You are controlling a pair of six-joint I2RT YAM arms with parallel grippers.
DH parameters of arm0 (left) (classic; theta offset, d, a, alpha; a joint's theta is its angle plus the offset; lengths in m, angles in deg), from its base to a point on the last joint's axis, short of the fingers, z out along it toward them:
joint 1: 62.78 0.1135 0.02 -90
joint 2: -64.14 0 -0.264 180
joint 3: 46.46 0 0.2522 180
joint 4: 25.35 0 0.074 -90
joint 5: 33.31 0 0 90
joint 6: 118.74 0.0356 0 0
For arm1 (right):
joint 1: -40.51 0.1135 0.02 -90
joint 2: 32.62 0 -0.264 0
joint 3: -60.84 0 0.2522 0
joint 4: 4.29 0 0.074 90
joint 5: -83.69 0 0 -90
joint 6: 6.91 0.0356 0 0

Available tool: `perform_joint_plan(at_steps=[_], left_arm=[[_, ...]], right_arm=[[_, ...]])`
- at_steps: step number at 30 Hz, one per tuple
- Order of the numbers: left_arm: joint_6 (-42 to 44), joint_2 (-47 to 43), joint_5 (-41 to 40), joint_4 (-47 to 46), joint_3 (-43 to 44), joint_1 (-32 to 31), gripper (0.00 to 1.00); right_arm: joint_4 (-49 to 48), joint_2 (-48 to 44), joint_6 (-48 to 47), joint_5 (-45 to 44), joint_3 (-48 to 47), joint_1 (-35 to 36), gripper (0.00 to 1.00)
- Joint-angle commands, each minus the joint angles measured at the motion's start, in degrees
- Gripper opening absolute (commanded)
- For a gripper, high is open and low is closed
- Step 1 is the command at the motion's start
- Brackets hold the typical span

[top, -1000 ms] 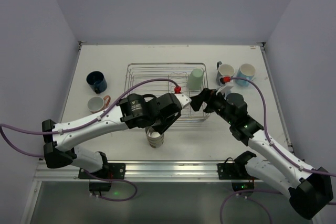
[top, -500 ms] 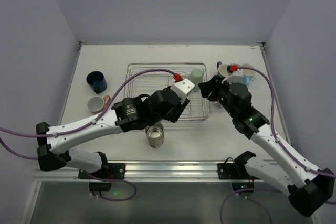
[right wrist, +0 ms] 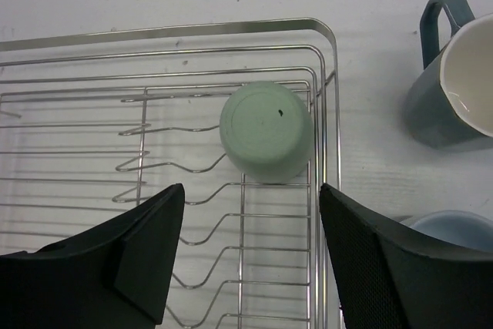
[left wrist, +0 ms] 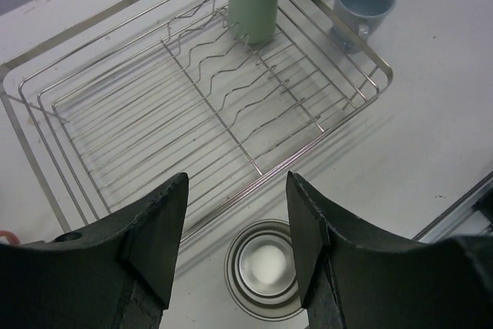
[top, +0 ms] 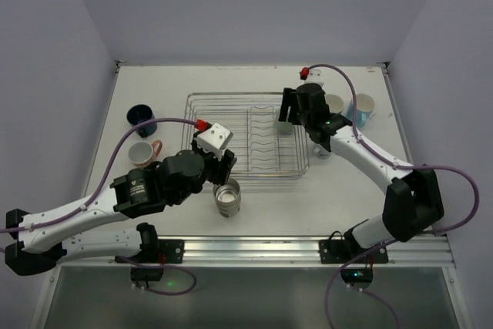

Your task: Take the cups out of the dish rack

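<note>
The chrome dish rack [top: 231, 96] sits mid-table and holds one upside-down mint green cup [top: 285, 125] in its back right corner. My right gripper [top: 290, 115] is open and hovers just above that cup; in the right wrist view the cup [right wrist: 266, 130] lies ahead of the spread fingers, apart from them. My left gripper [top: 221, 163] is open and empty above the rack's front edge. A shiny metal cup [top: 228, 198] stands on the table in front of the rack; in the left wrist view it [left wrist: 266, 267] sits between my fingers, far below.
A navy cup [top: 142, 119] and a salmon pink cup [top: 141, 153] stand left of the rack. Right of it are a dark mug with a cream inside [right wrist: 454, 90], a light blue cup [top: 360, 107] and a light blue mug [left wrist: 362, 5].
My left gripper has risen above the rack's front edge, with the metal cup still on the table. My right gripper has swung away to the rack's back right corner, over the mint cup.
</note>
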Motion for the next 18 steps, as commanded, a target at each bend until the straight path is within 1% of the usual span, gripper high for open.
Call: perform_joint_plan(at_steps=[1, 2, 5, 9, 13, 18], left_arm=[[2.01, -2.93, -4.61, -5.21, -4.46, 0.2, 0.58], [2.28, -3.46, -5.49, -5.65, -5.26, 0.2, 0.58], [3.07, -5.31, -6.55, -7.32, -7.55, 0.2, 0.58], [3.69, -7.06, -6.2, -8.46, -8.26, 0.2, 0.58], [3.95, -6.89, -5.59, -9.17, -8.61, 0.2, 0.59], [3.78, -5.4, -5.06, -9.61, -8.7, 0.28, 0.59]], right_arm=[[0.83, 4.48, -2.13, -2.63, -6.81, -0.78, 0.72], [1.01, 7.28, -2.3, -2.8, -7.78, -0.87, 0.72], [1.71, 11.94, -3.0, -4.55, -11.21, -1.31, 0.72], [1.89, 16.16, -3.53, -5.88, -14.46, -1.75, 0.75], [2.24, 19.51, -3.45, -5.71, -17.19, -1.84, 0.75], [2.33, 21.8, -3.27, -5.09, -17.9, -1.75, 0.75]])
